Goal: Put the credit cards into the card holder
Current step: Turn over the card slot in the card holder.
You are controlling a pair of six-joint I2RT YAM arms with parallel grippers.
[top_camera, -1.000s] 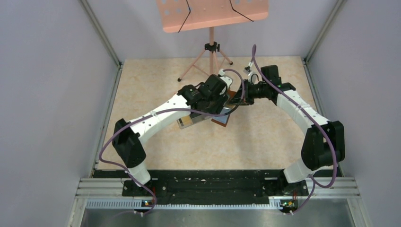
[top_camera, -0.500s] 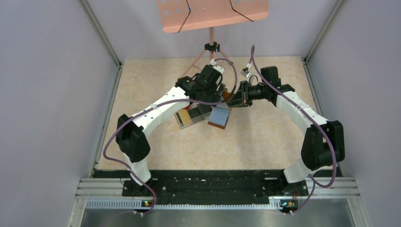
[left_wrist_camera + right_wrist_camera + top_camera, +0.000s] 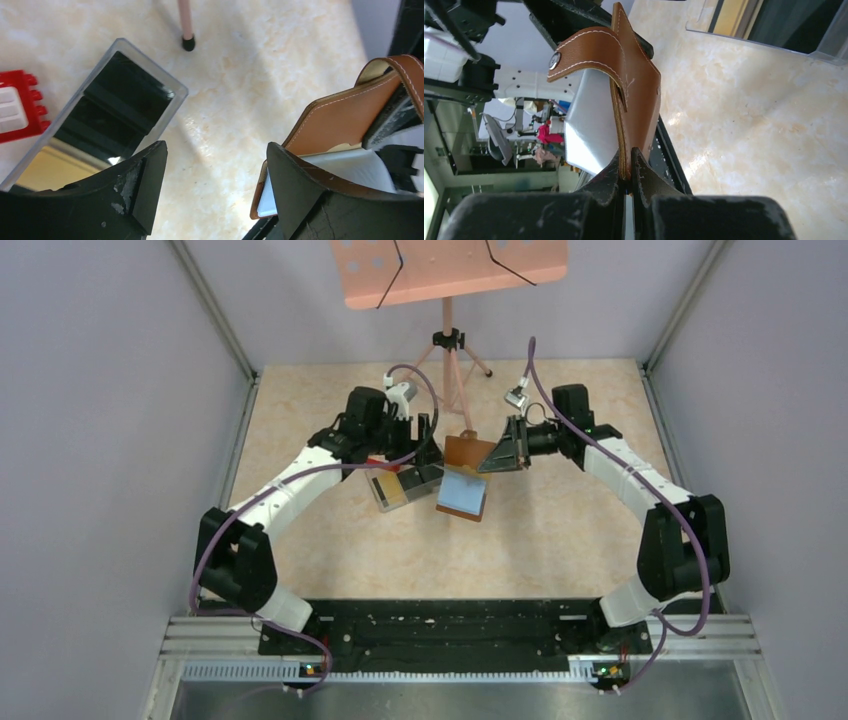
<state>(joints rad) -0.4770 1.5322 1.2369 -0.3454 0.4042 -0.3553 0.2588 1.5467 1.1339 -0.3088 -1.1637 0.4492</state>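
At the left, our left gripper hangs spread and empty just beside the clear box, where tan-yellow and black credit cards lie, not yet moved. In the middle of the worktop, the card holder is open with bluish plastic sleeves against its inner face. At the right, our right gripper pinches its raised flap, but we judge the task not yet done.

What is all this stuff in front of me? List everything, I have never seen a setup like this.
card holder: one, brown leather, mid-table, open
plastic sleeves: a stack, light blue, in the open holder
clear box: one, transparent, left of the holder
tan-yellow card: one, inside the box
black cards: count unclear, inside the box
red tray: one, beside the box
music stand: one, pink, far edge
table: one, beige marbled
left tool: open, empty, between box and holder
right tool: shut on the holder's edge
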